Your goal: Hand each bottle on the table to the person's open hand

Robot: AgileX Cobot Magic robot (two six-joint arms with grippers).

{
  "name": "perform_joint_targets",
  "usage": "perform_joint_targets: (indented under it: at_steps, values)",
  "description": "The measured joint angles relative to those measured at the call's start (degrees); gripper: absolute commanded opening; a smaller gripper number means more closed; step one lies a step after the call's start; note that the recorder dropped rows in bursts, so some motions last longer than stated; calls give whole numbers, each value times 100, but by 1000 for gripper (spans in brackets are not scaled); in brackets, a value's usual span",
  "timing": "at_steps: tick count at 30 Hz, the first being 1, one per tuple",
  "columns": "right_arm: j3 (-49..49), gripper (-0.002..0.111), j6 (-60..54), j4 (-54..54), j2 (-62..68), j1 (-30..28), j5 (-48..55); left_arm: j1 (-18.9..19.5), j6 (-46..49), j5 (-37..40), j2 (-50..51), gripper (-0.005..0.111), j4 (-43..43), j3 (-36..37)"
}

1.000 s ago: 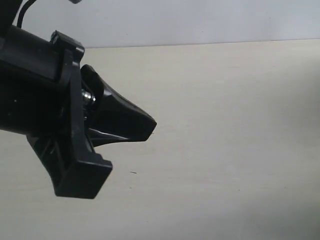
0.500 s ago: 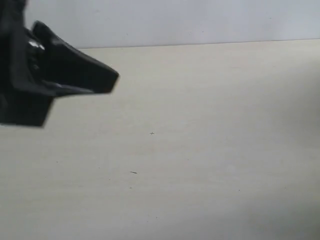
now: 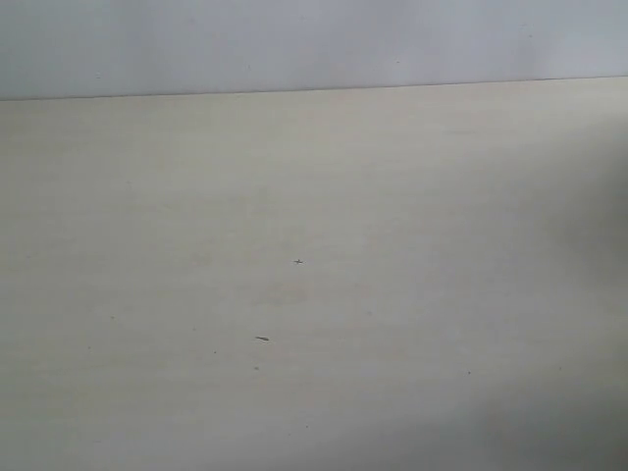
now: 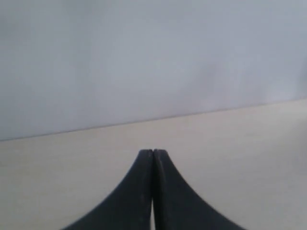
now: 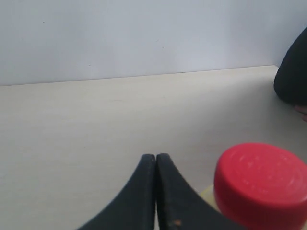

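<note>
One bottle in view: small plastic bottle with a round red cap and a sliver of pale yellow just under the cap. Only its top shows, and only in the right wrist view.
Bottle position: just beside the fingers of the right gripper, outside the jaws and nearer the camera than the fingertips. Whether it touches the nearer finger cannot be told, and its base is out of frame.
Right arm: right gripper, black, with two curved tapering fingers. The tips are pressed flat together, closed with nothing between them.
Left arm: left gripper, black and of the same curved form. The tips meet along a thin seam, closed on nothing, and the table lies beyond them.
Surface: wide flat pale beige wood-grain table; its far edge runs straight against the wall.
Marks: tiny dark specks on the table, among them a short dash and a small cross-like dot, near each other around the middle of the exterior view.
Backdrop: plain pale grey-white wall, seen in all three views.
Unidentified item: rounded black shape at the edge of the right wrist view, on the table well beyond the bottle, with a pinkish sliver under it. Too little shows to say what it is.
</note>
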Motion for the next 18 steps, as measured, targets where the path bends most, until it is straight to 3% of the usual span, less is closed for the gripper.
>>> perform_joint_targets:
  at_steps: [6,18]
  values:
    - [0,0,0,0,0,0,0,569,15,0,-1250,0,55,453]
    - [0,0,0,0,0,0,0,594,19,0,-1946,0,-2,1285]
